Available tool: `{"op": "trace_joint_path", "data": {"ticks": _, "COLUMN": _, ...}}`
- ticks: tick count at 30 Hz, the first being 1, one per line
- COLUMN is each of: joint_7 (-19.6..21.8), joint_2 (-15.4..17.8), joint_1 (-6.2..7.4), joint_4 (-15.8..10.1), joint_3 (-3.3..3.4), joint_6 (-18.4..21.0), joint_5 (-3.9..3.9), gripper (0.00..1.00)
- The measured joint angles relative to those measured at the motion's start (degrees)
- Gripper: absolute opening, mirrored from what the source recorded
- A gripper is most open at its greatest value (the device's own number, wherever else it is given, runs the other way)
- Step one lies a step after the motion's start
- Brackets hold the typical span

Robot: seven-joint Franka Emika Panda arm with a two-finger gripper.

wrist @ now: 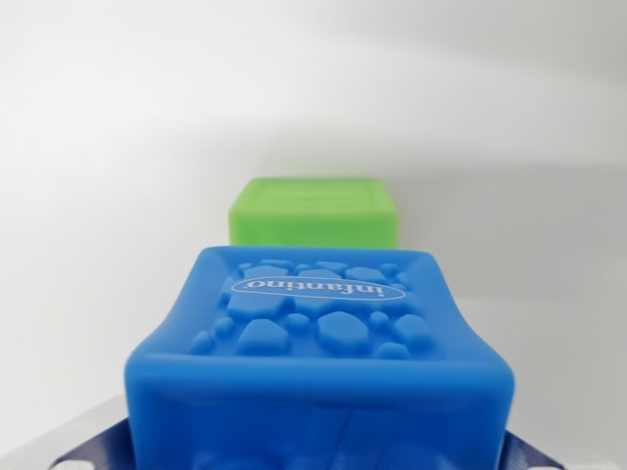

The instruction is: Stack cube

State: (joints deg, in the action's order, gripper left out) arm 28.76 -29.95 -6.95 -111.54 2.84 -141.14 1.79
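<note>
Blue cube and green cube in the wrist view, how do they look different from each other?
The blue cube fills the lower foreground, while the green cube sits behind it and shows smaller. The blue cube's top carries raised pebble shapes and an oval "infantino" label; the green cube's top shows only a plain raised border. The blue cube is sharp, the green cube slightly blurred. Both are soft-looking, rounded-edge blocks, the blue one held in the gripper and the green one on the pale surface.

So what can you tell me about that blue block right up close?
The blue block fills the lower middle of the wrist view. It looks like soft, rubbery plastic with rounded edges. The face toward the camera has raised pebble shapes and an oval label, upside down, reading "infantino". Dark blue gripper parts show at both its lower sides. A green block sits beyond it on the white surface.
</note>
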Motion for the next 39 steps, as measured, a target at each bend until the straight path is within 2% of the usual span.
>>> {"op": "trace_joint_path", "data": {"ticks": 17, "joint_7": -0.08, "joint_2": -3.49, "joint_1": -0.07, "joint_4": 0.27, "joint_3": -0.14, "joint_6": -3.19, "joint_5": 0.23, "gripper": 0.0}}
{"op": "trace_joint_path", "data": {"ticks": 30, "joint_7": -0.1, "joint_2": -4.33, "joint_1": -0.19, "joint_4": 0.44, "joint_3": -0.26, "joint_6": -3.99, "joint_5": 0.27, "gripper": 0.0}}
{"op": "trace_joint_path", "data": {"ticks": 31, "joint_7": -0.1, "joint_2": -4.33, "joint_1": -0.19, "joint_4": 0.44, "joint_3": -0.27, "joint_6": -3.99, "joint_5": 0.27, "gripper": 1.0}}
{"op": "trace_joint_path", "data": {"ticks": 39, "joint_7": -0.1, "joint_2": -4.34, "joint_1": -0.22, "joint_4": 0.45, "joint_3": -0.29, "joint_6": -4.01, "joint_5": 0.27, "gripper": 1.0}}
